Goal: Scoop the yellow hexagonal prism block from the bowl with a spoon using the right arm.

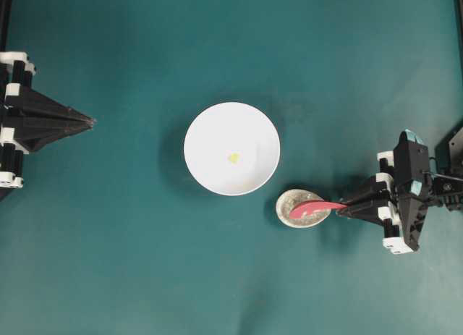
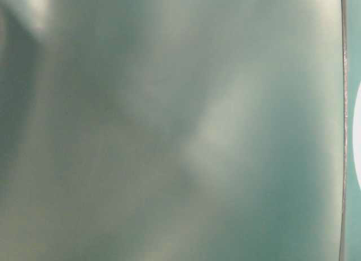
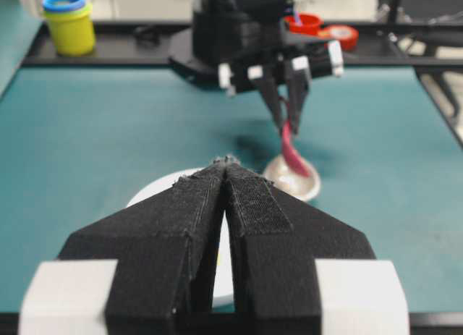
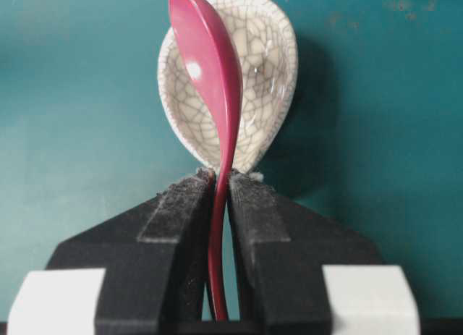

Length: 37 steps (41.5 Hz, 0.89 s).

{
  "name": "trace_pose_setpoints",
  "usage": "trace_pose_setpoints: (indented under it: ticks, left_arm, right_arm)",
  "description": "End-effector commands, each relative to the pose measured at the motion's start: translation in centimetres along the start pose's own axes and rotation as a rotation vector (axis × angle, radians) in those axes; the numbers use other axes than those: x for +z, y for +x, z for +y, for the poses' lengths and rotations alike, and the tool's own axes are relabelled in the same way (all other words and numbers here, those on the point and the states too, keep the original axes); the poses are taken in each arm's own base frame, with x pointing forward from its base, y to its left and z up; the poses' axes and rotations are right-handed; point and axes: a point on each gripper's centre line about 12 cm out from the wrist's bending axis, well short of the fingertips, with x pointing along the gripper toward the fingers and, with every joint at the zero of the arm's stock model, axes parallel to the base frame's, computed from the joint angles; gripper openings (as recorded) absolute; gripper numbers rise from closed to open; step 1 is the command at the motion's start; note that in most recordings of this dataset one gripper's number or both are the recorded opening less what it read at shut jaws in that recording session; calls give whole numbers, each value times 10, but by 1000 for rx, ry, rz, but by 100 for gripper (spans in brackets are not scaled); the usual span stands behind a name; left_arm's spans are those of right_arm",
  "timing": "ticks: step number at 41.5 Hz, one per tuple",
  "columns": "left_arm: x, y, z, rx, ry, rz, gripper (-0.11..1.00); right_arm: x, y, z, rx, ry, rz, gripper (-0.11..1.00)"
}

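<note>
Bowl (image 1: 231, 148) sits mid-table, yellow hexagonal prism block (image 1: 234, 158) inside near its centre, not yet scooped. Crackle-glazed spoon rest (image 1: 304, 208) lies just right of the bowl; spoon (image 1: 315, 207) is seen over it, handle clamped in the right gripper (image 4: 221, 177). Left gripper (image 1: 91, 121) is parked closed, holding nothing. Grasp is done; reach and scoop are left. No writing is legible.

A yellow block (image 1: 234, 158) is seen in the white bowl (image 1: 210, 132) at mid-counter (image 1: 145, 277). The spoon (image 1: 312, 208) is gripped by the right hand (image 1: 344, 206) over a speckled rest (image 1: 292, 199) beside the bowl.
</note>
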Motion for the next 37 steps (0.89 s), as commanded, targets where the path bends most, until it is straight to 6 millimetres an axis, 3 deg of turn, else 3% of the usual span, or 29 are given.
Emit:
trace_pose_setpoints:
  ticks: [1,11,27,37]
  left_arm:
    - [7,2,0,1,1,-15,1]
    - [6,2,0,1,1,-14,1]
    - [6,3,0,1,1,-12,1]
    - [6,2,0,1,1,-14,1]
  right_arm:
    - [6,1,4,13,7,-16,13]
    - [6,2,5,14,0,-4,12]
    - [6,2,5,14,-7,-8,45]
    - [4,3,3,2,-2,18,50]
